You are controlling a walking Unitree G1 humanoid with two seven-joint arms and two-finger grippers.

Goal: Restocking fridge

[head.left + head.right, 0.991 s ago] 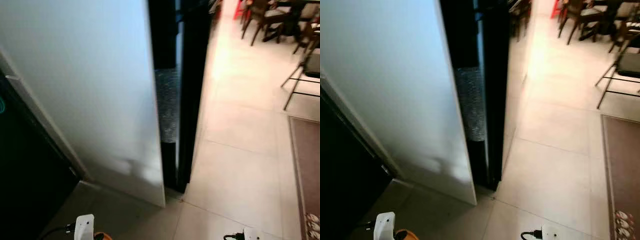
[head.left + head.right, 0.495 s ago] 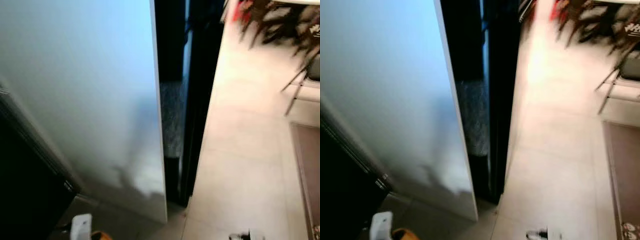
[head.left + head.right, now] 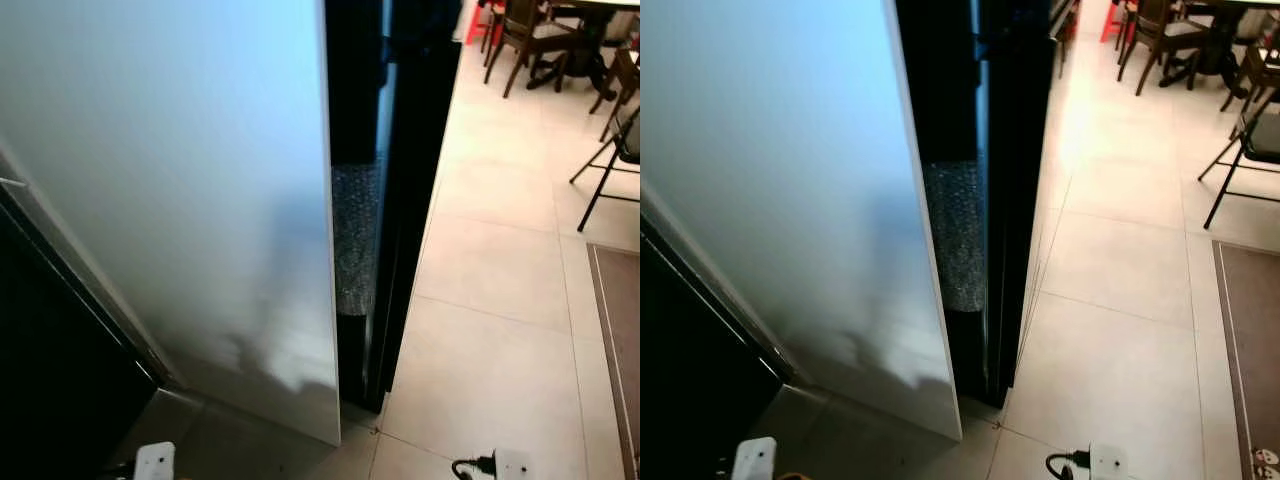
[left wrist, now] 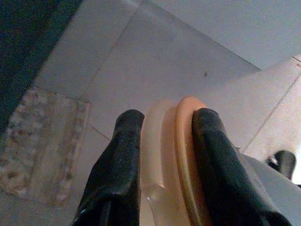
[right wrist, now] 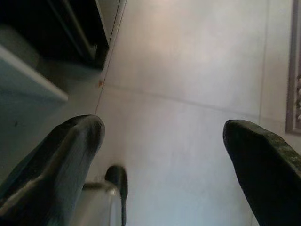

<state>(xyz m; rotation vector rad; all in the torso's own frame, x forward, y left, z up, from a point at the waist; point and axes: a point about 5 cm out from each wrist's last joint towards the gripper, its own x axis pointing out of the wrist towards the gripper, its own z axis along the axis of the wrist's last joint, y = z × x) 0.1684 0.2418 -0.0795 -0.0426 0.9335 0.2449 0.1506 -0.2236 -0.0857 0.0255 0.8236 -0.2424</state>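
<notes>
The left pincer is clamped on a pale, translucent container with an orange lid. The container sits squarely between the two black fingers, one finger pressed against its pale side and the other against the orange lid. It stands on edge in the grip, its flat faces turned toward the fingers and its rounded rim rising a little past the fingertips. Its long axis runs along the fingers, pointing out toward the floor below. What is inside cannot be told. Under it lie pale tiles and, off to one side, a patterned mat.

The right pincer is spread wide with nothing between its fingers, hanging over bare tiles.

Ahead stands the fridge: its white door is swung open, its broad face turned to the camera, and beside the door's edge is the dark inside of the cabinet, with a strip of bubble wrap on it. A dark unit is at the far left. To the right the tiled floor runs on to dark chairs, a folding chair and a rug. A white part of the right arm, with a black plug, is held above the tiles near the lower edge.
</notes>
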